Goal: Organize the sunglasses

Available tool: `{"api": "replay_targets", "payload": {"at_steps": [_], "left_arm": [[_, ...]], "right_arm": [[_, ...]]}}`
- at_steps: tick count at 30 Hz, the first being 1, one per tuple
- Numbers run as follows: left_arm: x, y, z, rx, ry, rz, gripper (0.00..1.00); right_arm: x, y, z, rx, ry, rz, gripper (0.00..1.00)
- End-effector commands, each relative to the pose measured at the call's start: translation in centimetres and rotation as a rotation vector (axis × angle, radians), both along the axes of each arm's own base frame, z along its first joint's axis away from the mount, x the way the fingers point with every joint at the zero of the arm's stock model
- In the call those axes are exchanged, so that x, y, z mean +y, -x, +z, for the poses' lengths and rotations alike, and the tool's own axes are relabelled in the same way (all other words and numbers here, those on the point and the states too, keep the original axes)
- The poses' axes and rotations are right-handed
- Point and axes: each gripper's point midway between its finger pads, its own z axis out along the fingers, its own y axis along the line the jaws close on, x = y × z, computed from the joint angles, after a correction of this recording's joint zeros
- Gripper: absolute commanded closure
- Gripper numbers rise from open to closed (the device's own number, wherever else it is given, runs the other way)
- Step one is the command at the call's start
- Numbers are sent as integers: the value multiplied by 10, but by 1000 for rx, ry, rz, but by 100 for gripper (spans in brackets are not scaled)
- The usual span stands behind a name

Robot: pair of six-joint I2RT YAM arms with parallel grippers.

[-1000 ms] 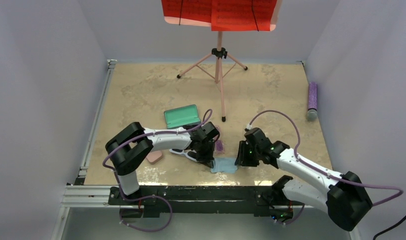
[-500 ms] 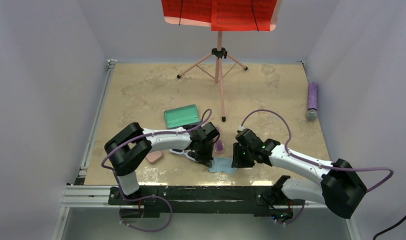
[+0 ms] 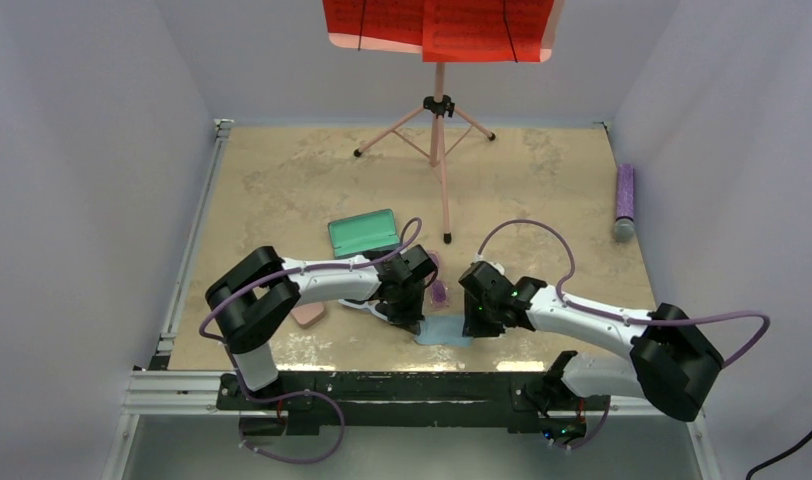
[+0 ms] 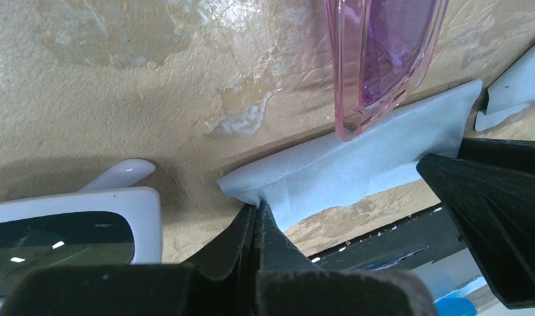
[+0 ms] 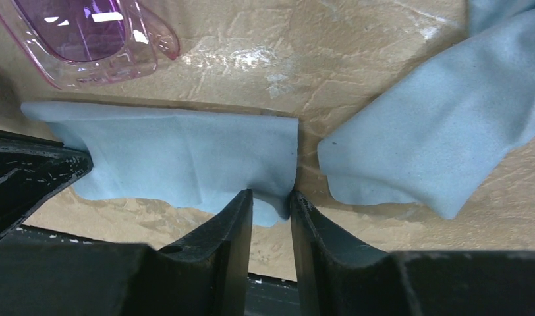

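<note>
Left gripper point(image 4: 256, 209) is clamped tight on the blue cloth's point(image 4: 357, 164) corner. Right gripper point(image 5: 271, 201), jaws a sliver apart, straddles the cloth's opposite edge. Pink sunglasses point(image 4: 383, 59), cut off, sit just beyond the cloth. White sunglasses point(image 4: 74, 227), half hidden, lie left of it.

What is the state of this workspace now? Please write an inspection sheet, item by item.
Surface: beige mottled table, no spill seen.
Job's things: white sunglasses and pink-purple sunglasses lie on the table, neither in a case.
Clutter: two light blue cloths, near cloth and second cloth; teal case; pink case; purple cylinder at the far right.
Grippers: left gripper shut on the near cloth's corner; right gripper open a little, astride its other edge.
Cables: purple cables loop above both arms.
Surroundings: pink tripod stand with red sheet at the back; pale walls.
</note>
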Motion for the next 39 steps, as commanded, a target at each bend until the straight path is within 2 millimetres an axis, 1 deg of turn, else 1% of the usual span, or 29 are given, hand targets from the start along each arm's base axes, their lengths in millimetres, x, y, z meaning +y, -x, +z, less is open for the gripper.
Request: {"api": "replay_targets", "payload": {"at_steps": [1,6,9,10,13,16,18,20,22,26,30,33,37,38,39], "left_arm": [[44,5,-26,-14,-186,25,100],[43,5,-26,-13,-179,27,100],[41,3,-23,-21,-167,29,100],[39,2,-21,-26,-159,28,100],[35,-1,-14,-44,-140,25,100],[27,-5,-4,-64,-101,14,100],[23,-8,4,-83,-77,7,100],[21,-13,14,-110,-66,7,100],[20,-18,25,-139,-59,6,100],[27,-31,44,-205,-76,23,100],[39,-50,66,-256,-66,59,100],[57,-67,80,-301,-83,95,100],[74,-89,99,-357,-100,129,100],[78,-93,103,-370,-107,138,100],[82,-97,107,-384,-116,144,100]], "right_arm": [[4,-5,4,-18,25,-49,71],[-2,-1,-2,-3,75,-83,80],[-3,-1,-2,-14,93,-93,88],[-3,-2,-1,-22,95,-91,92],[1,-6,5,-55,78,-74,100],[12,-10,15,-106,-2,-28,100],[25,-17,28,-170,-82,19,100],[33,-24,44,-238,-135,65,100],[37,-30,58,-298,-165,96,100],[42,-42,79,-366,-164,129,100],[53,-57,101,-427,-168,153,100],[63,-76,124,-498,-153,163,100],[87,-106,157,-571,-149,177,100],[97,-115,167,-584,-154,177,100],[103,-123,172,-588,-156,181,100]]}}
